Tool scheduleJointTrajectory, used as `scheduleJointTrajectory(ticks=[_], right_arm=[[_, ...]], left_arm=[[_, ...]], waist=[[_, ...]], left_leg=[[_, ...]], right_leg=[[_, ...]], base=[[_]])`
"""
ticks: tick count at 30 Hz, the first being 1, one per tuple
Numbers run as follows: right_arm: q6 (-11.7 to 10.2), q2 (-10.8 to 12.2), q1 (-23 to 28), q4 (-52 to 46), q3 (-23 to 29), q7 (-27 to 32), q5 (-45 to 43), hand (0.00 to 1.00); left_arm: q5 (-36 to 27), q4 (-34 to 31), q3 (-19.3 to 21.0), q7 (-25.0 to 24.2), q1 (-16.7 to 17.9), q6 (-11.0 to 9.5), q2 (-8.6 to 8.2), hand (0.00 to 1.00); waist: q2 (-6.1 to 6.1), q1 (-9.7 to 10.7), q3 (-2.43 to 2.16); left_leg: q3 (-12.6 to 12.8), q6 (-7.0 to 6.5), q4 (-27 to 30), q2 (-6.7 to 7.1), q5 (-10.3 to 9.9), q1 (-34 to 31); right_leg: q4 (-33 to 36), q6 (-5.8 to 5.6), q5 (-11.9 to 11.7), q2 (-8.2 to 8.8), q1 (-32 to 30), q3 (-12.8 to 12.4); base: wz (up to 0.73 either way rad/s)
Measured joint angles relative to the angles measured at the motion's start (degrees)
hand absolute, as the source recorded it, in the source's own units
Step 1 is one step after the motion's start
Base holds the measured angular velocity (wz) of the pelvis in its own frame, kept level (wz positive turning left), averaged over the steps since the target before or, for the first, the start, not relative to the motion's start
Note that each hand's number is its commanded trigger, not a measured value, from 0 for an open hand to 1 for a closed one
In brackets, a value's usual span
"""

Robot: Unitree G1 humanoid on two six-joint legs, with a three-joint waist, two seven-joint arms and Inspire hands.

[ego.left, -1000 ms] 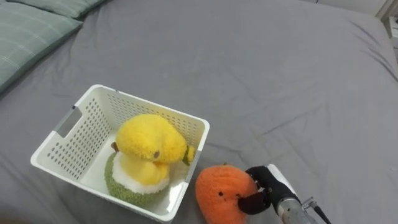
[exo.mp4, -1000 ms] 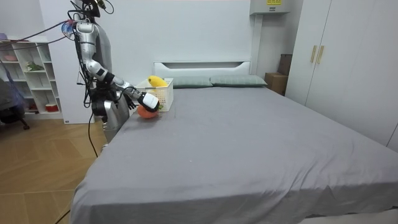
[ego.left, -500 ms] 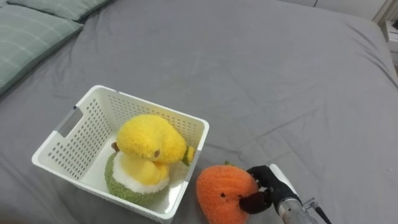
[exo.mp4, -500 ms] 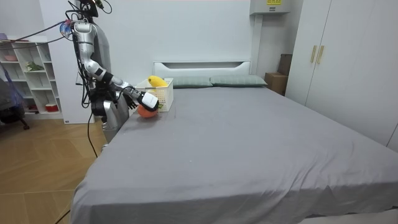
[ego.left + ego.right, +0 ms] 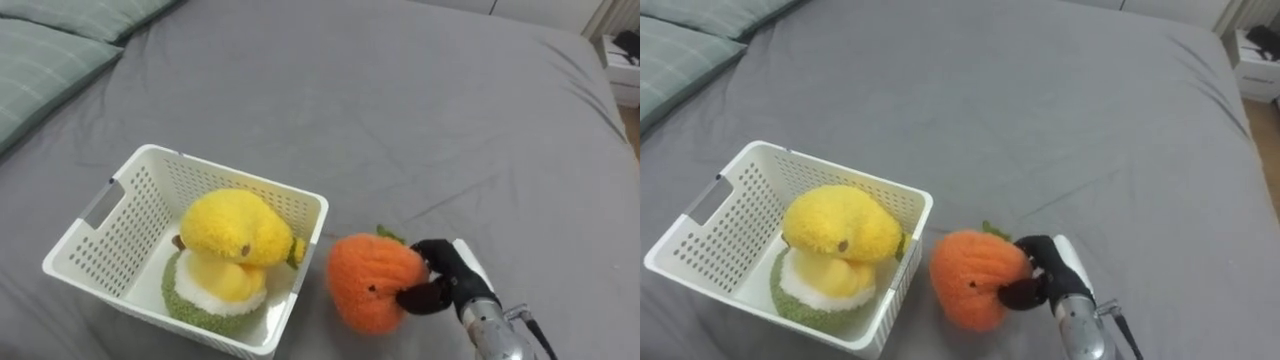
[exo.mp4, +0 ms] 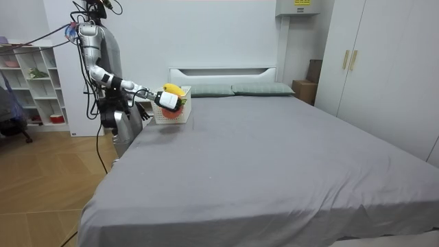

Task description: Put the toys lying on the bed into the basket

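Observation:
An orange plush toy (image 5: 375,282) (image 5: 974,277) with a small green leaf is held off the grey bed (image 5: 400,110), just right of the basket. My right hand (image 5: 445,282) (image 5: 1040,276) is shut on its right side, dark fingers curled into the plush. A white perforated basket (image 5: 112,233) (image 5: 700,225) sits on the bed at the lower left, holding a yellow plush toy (image 5: 232,224) (image 5: 835,224) on top of a green and white one (image 5: 205,293). In the room view I stand at the bed's head corner, my right hand (image 6: 169,101) raised beside the basket (image 6: 173,108).
Green pillows (image 5: 50,50) lie at the upper left by the headboard (image 6: 223,72). Wide grey bedding stretches right and beyond the basket. A white shelf unit (image 6: 34,82) stands behind me, and wardrobes (image 6: 384,68) line the room view's right.
My right hand has lifted the orange toy off the bed and carried it up beside the basket's rim. The view has shifted slightly.

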State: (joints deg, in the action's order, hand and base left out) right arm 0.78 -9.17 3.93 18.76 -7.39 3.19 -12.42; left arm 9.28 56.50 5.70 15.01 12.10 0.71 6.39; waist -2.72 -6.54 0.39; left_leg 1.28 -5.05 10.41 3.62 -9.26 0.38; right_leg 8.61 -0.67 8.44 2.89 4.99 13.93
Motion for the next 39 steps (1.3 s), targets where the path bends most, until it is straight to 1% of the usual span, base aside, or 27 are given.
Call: scheduleJointTrajectory(ticks=[2,3,5,7,9,10,13,15,17,20,23,25,27,32,34,37,39], right_arm=[[-0.04,-0.20,0.01,-1.94,0.01,0.01,1.52,1.00],[-0.04,-0.25,0.01,-3.06,0.02,0.00,1.67,1.00],[-0.03,-0.46,0.01,-5.39,0.04,-0.01,1.87,1.00],[-0.53,-0.74,-0.03,-7.80,0.32,0.36,3.18,1.00],[-0.84,-1.08,-0.06,-8.79,0.31,0.82,4.17,1.00],[-0.87,-1.41,-0.07,-9.02,0.30,1.02,4.48,1.00],[-0.65,-2.37,-0.08,-10.93,0.31,1.02,4.72,1.00],[-0.64,-2.86,-0.14,-15.26,0.32,1.14,5.21,1.00],[-0.65,-3.02,-0.87,-17.43,0.32,1.46,6.01,1.00],[-0.65,-3.06,-2.19,-19.87,0.40,2.04,6.54,1.00],[-0.63,-3.05,-2.62,-23.65,0.41,2.00,4.55,1.00],[-0.57,-3.06,-3.10,-26.34,0.44,1.82,2.99,1.00],[-0.56,-3.05,-3.75,-28.06,0.07,1.51,3.00,1.00],[-0.56,-2.62,-7.22,-29.18,-0.23,0.44,2.89,1.00],[-0.56,-2.06,-8.85,-29.24,-0.27,-0.12,2.81,1.00],[-0.56,-1.90,-10.22,-29.25,-1.07,-1.14,2.85,1.00],[-0.46,-1.89,-10.72,-29.25,-2.02,-1.54,2.91,1.00]], left_arm=[[0.01,0.35,-0.01,0.00,-0.01,0.00,-0.02,0.00],[0.09,0.44,0.01,0.00,-0.02,0.00,-0.02,0.00],[0.44,0.44,0.24,0.00,-0.03,0.00,-0.01,0.00],[0.42,0.50,0.51,-0.01,-0.09,-0.03,0.00,0.00],[0.42,0.98,0.52,-0.01,-0.14,-0.18,0.06,0.00],[0.42,0.98,0.53,-0.02,0.00,-0.18,0.07,0.00],[0.44,0.97,0.68,-0.33,0.11,-0.16,0.07,0.00],[0.45,0.94,0.89,-0.51,0.16,0.11,0.11,0.00],[0.43,0.94,0.84,-0.51,0.12,0.14,0.11,0.00],[0.45,1.03,0.94,-0.50,0.14,0.18,0.07,0.00],[0.67,1.01,1.20,-0.50,0.22,0.30,0.15,0.00],[1.99,0.86,1.19,-0.50,0.26,0.60,0.05,0.00],[2.81,0.97,1.14,-0.51,0.39,0.66,0.07,0.00],[4.44,1.03,1.09,-0.90,0.14,0.67,0.07,0.00],[5.22,1.02,0.94,-1.28,-0.04,0.67,0.04,0.00],[5.48,1.69,0.95,-1.82,-0.21,0.73,0.05,0.00],[5.44,2.68,0.88,-1.81,-0.45,0.96,0.09,0.00]], waist=[[-0.29,0.01,-0.08],[-0.47,0.01,-0.19],[-0.61,-0.01,-0.19],[-0.67,-0.06,-0.23],[-0.67,-0.07,-0.19],[-0.63,-0.12,-0.09],[-0.58,-0.30,-0.01],[-0.48,-0.27,0.05],[-0.53,-0.25,0.02],[-0.66,-0.43,-0.06],[-1.00,-1.19,-0.11],[-1.24,-1.71,-0.24],[-1.24,-1.99,-0.22],[-1.19,-2.90,-0.18],[-1.18,-3.30,-0.15],[-1.19,-4.20,-0.14],[-1.23,-4.42,-0.13]], left_leg=[[0.00,0.00,0.00,-0.01,0.00,0.08],[0.00,0.00,-0.02,-0.01,0.00,0.08],[0.01,0.00,-0.10,-0.01,0.00,0.20],[0.17,-0.01,-0.25,-0.01,0.00,0.41],[0.17,-0.01,-0.31,0.00,0.00,0.48],[0.17,-0.01,-0.44,0.00,0.00,0.83],[0.18,-0.01,-0.51,0.00,-0.02,0.77],[0.19,-0.01,-0.60,-0.01,-0.01,0.69],[0.19,0.00,-0.69,-0.04,-0.01,0.79],[0.48,-0.01,-0.71,-0.06,0.00,0.93],[0.55,-0.02,-0.77,-0.05,-0.01,0.60],[0.58,-0.02,-0.74,-0.07,-0.01,0.26],[0.70,-0.02,-0.74,-0.10,-0.01,0.30],[0.57,-0.04,-0.69,-0.10,-0.03,0.27],[0.43,-0.04,-0.67,-0.09,-0.04,0.21],[0.28,-0.04,-0.67,-0.07,-0.04,0.22],[0.14,-0.05,-0.67,-0.05,-0.04,0.23]], right_leg=[[0.00,0.00,0.00,0.00,-0.03,0.04],[0.01,0.00,0.00,0.00,-0.03,0.03],[0.01,0.00,0.00,0.01,0.03,0.01],[0.01,0.00,0.00,0.00,0.17,-0.25],[0.00,0.00,0.00,-0.01,0.41,-0.35],[0.00,0.00,0.00,-0.01,0.67,-0.41],[0.00,-0.01,0.00,-0.01,0.58,-0.37],[0.01,0.00,0.00,-0.03,0.45,-0.52],[0.01,0.00,0.00,-0.06,0.49,-0.54],[0.01,0.00,0.00,-0.12,0.51,-1.07],[0.05,-0.01,0.00,-0.11,0.12,-1.11],[0.04,0.00,0.00,-0.11,-0.16,-1.11],[0.03,0.00,0.00,-0.11,-0.10,-1.03],[0.04,-0.01,0.00,-0.06,-0.06,-0.55],[0.03,-0.01,0.00,-0.06,-0.07,-0.45],[0.03,-0.01,0.00,-0.07,-0.03,-0.36],[0.02,-0.01,0.00,-0.06,0.04,-0.14]], base=[[0.00],[0.00],[0.00],[-0.02],[0.00],[0.00],[0.00],[0.00],[0.00],[-0.04],[0.00],[0.00],[0.00],[0.01],[0.02],[0.00],[0.03]])
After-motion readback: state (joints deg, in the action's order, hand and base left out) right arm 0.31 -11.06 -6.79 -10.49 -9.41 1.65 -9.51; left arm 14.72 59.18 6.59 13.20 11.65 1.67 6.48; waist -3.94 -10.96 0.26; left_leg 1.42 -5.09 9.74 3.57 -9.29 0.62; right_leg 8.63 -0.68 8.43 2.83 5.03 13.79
